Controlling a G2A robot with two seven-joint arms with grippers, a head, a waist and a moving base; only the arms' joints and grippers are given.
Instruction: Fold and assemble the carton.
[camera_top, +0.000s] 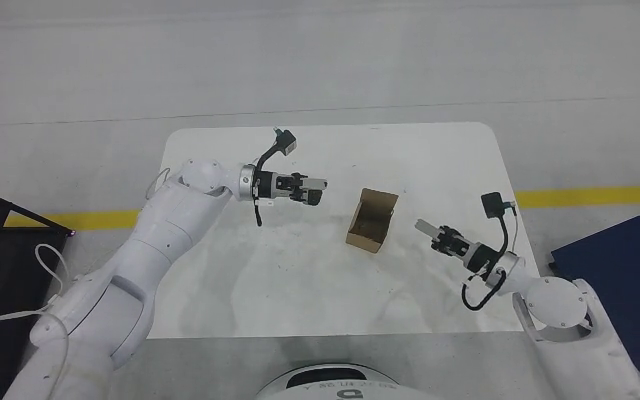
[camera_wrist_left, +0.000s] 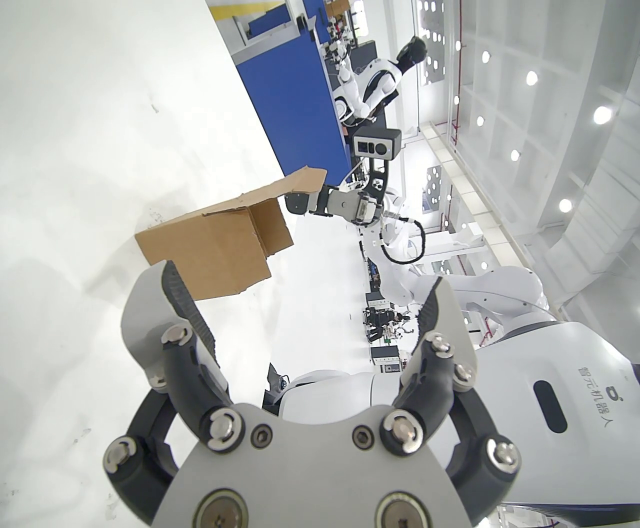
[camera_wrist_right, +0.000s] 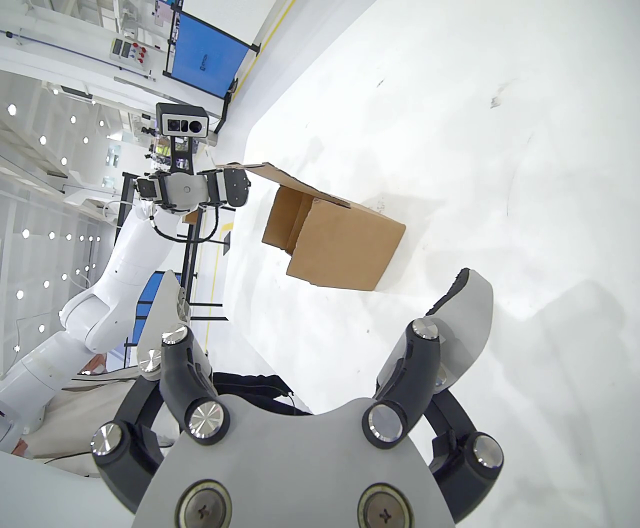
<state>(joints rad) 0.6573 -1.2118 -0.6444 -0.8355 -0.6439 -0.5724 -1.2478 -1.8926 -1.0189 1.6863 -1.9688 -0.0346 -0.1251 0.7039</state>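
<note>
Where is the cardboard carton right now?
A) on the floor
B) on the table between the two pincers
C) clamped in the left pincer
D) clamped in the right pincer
B: the carton sits on the table, between the open left pincer and open right pincer, touching neither.

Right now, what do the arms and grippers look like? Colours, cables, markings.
The left arm and right arm have glossy white shells. Each wrist carries a black camera box on a black bracket and a looping black cable. The left gripper and right gripper match: grey metal plate with silver screws, black linkages, pale grey fingers with black ribbed pads.
</note>
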